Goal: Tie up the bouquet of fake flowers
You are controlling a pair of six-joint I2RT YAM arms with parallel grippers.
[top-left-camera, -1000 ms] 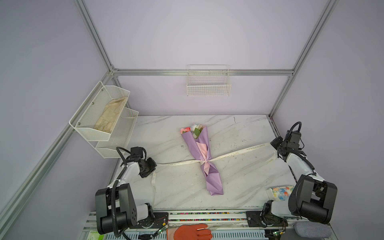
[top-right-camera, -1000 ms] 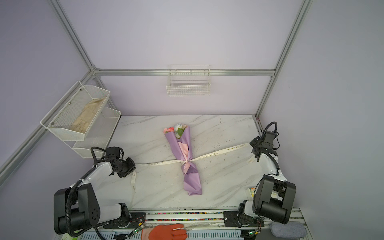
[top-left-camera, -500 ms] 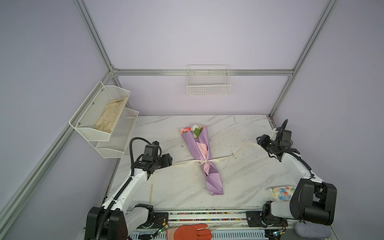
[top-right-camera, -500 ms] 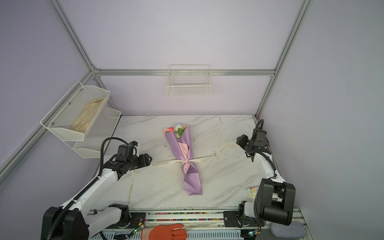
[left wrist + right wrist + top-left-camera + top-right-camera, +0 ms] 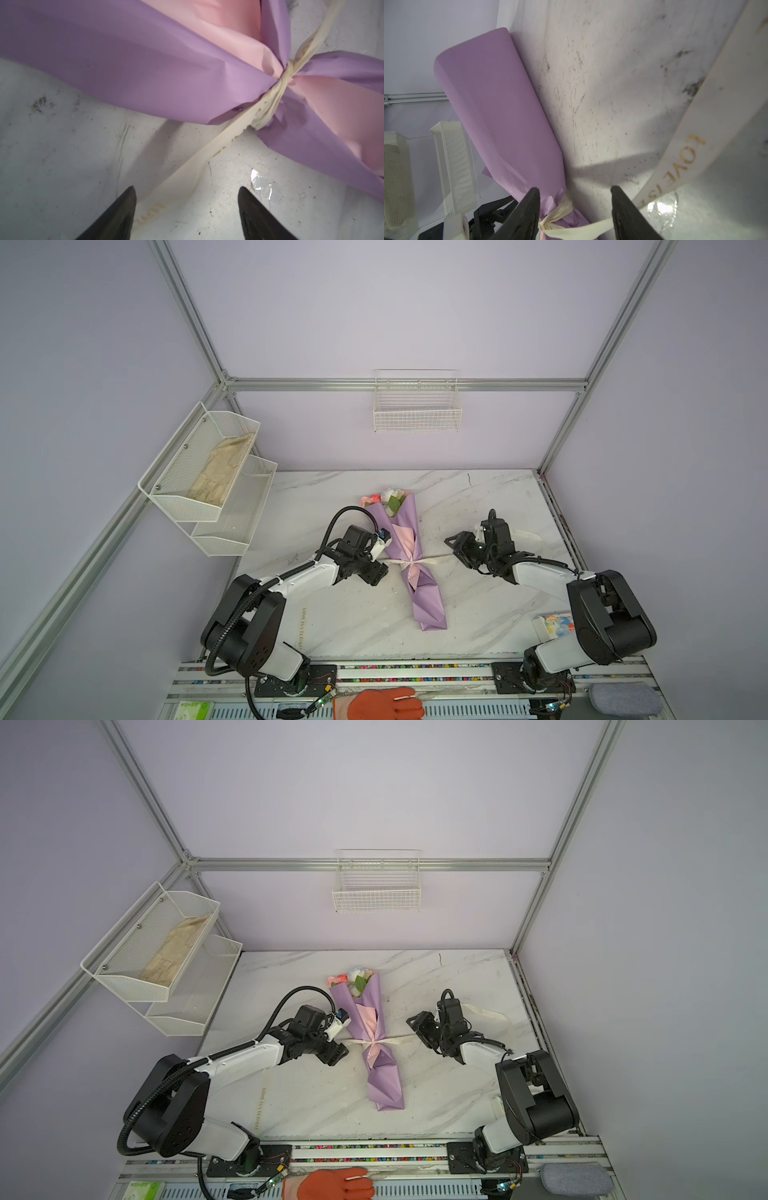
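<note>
The bouquet (image 5: 419, 585) lies on the marble table in both top views, its lilac wrap (image 5: 382, 1077) showing the pink inner face. The fake flowers (image 5: 385, 499) peek from its far end. A cream lettered ribbon (image 5: 207, 158) is knotted round the waist (image 5: 287, 75). My left gripper (image 5: 381, 562) sits just left of the knot, open, and the ribbon lies slack between its fingertips (image 5: 127, 205). My right gripper (image 5: 457, 553) hovers just right of the knot, open, with a ribbon strand (image 5: 581, 228) passing loose between its fingers (image 5: 619, 205).
A white mesh shelf (image 5: 208, 477) holding a beige cloth hangs at the left. A wire basket (image 5: 417, 406) is on the back wall. Ribbon tails trail left (image 5: 303, 626) and right (image 5: 528, 536). An orange glove (image 5: 378, 703) and a colourful packet (image 5: 555, 624) sit near the front.
Both arms swept in from the table's sides to either side of the knot. Both grippers opened, and the taut ribbon went slack.
</note>
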